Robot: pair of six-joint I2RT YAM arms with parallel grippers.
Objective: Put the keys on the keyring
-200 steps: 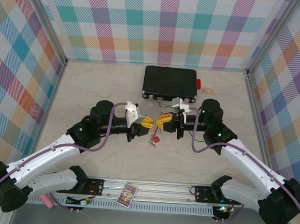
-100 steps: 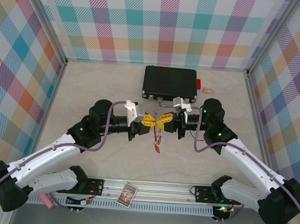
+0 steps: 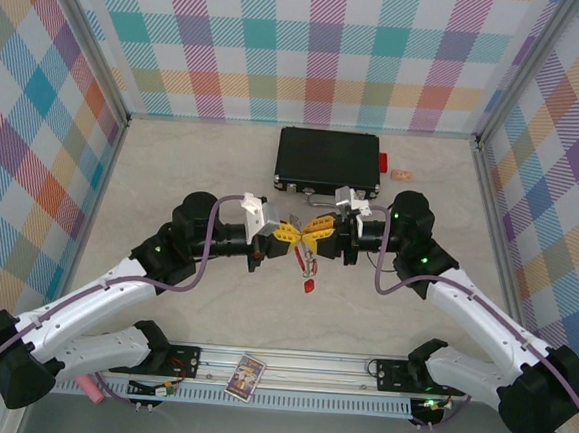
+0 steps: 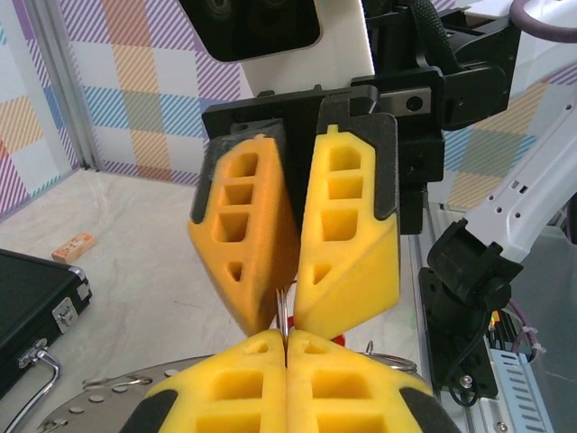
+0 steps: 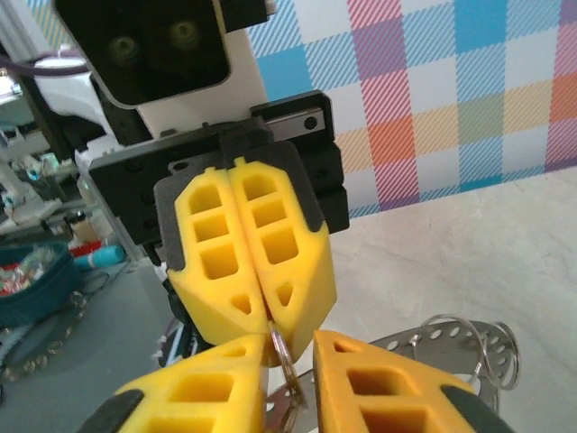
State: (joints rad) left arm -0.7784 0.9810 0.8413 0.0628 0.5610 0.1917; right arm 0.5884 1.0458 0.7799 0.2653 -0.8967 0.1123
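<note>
Left pincer [image 3: 290, 237], clamped on the keyring [image 4: 284, 311], meets the right pincer [image 3: 313, 236] tip to tip above the desk [image 3: 173, 167], closer than a second ago; the right is slightly parted around the wire; keys [image 3: 309, 270] dangle beneath

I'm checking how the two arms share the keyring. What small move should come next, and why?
Probably close the right tool gently on the keyring. The left tool is shut on it, tip to tip with the right, whose fingers stand slightly apart around the same wire.
</note>
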